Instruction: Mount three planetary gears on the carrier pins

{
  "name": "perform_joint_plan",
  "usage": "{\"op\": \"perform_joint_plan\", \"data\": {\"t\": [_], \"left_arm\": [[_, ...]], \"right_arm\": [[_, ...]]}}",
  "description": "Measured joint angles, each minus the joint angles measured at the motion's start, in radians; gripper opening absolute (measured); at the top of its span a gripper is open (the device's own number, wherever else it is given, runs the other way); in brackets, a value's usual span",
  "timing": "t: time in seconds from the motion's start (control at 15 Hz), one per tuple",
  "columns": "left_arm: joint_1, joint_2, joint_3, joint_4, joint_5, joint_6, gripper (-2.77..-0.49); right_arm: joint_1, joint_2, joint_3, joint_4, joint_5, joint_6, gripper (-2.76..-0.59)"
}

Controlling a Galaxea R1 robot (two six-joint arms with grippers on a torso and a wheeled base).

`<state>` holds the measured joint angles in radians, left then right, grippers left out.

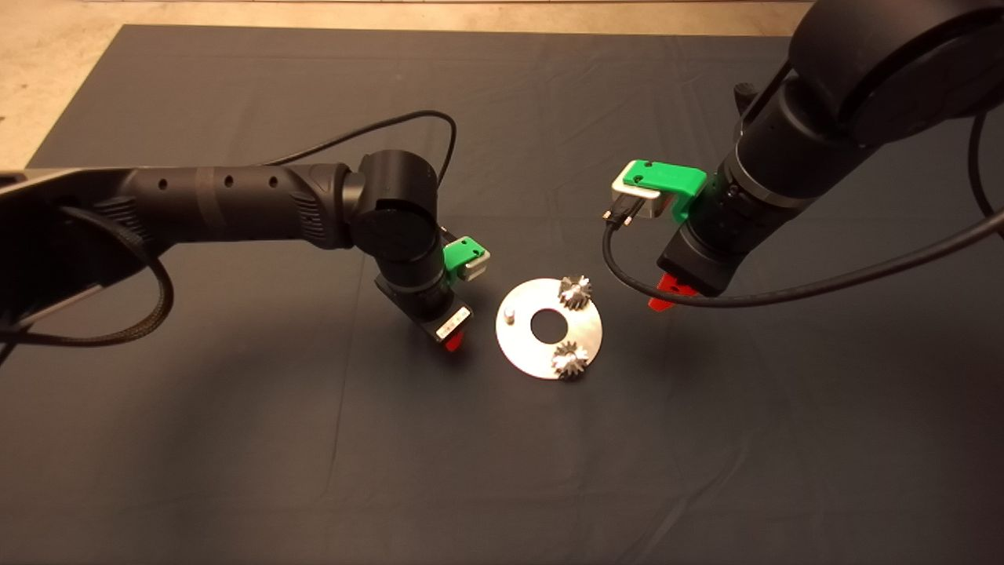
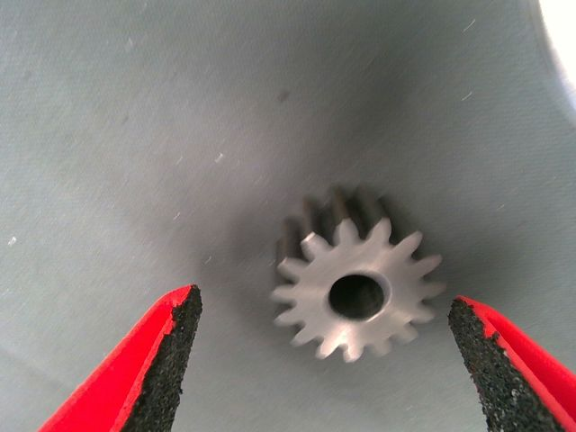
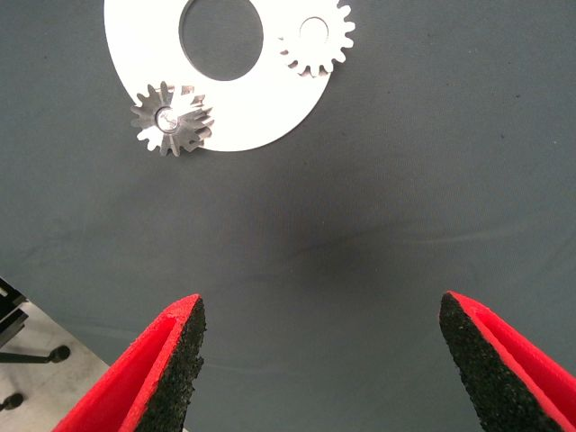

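Note:
The shiny disc (image 1: 527, 345) lies mid-mat with two planetary gears on its pins, one at the far side (image 1: 575, 292) and one at the near side (image 1: 570, 359). The third carrier pin (image 1: 508, 315), on the disc's left side, is bare. My left gripper (image 1: 453, 341) is just left of the disc, pointing down. In the left wrist view it (image 2: 324, 310) is open, with the third gear (image 2: 355, 288) lying flat on the mat between its fingers, untouched. That gear is hidden in the head view. My right gripper (image 1: 663, 298) is open and empty to the right of the disc.
The dark mat (image 1: 314, 439) covers the table, with bare floor beyond its far edge (image 1: 392, 12). The right wrist view shows the disc (image 3: 261, 108) with both mounted gears (image 3: 171, 117) (image 3: 315, 40) and an open gripper (image 3: 321, 308) over bare mat.

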<state>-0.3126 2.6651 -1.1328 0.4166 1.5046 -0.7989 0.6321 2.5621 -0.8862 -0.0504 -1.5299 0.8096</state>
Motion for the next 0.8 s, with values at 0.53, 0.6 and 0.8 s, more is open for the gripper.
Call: {"op": "perform_joint_plan", "data": {"t": [0.53, 0.6, 0.8], "left_arm": [[0.000, 0.000, 0.000, 0.000, -0.020, -0.001, -1.57], [0.000, 0.001, 0.000, 0.000, -0.020, 0.000, -1.57], [0.000, 0.001, 0.000, 0.000, -0.020, -0.005, -1.73]], "right_arm": [[0.000, 0.000, 0.000, 0.000, 0.000, 0.000, -1.45], [0.000, 0.000, 0.000, 0.000, 0.000, 0.000, -1.45], [0.000, 0.000, 0.000, 0.000, 0.000, 0.000, -1.45]]}}
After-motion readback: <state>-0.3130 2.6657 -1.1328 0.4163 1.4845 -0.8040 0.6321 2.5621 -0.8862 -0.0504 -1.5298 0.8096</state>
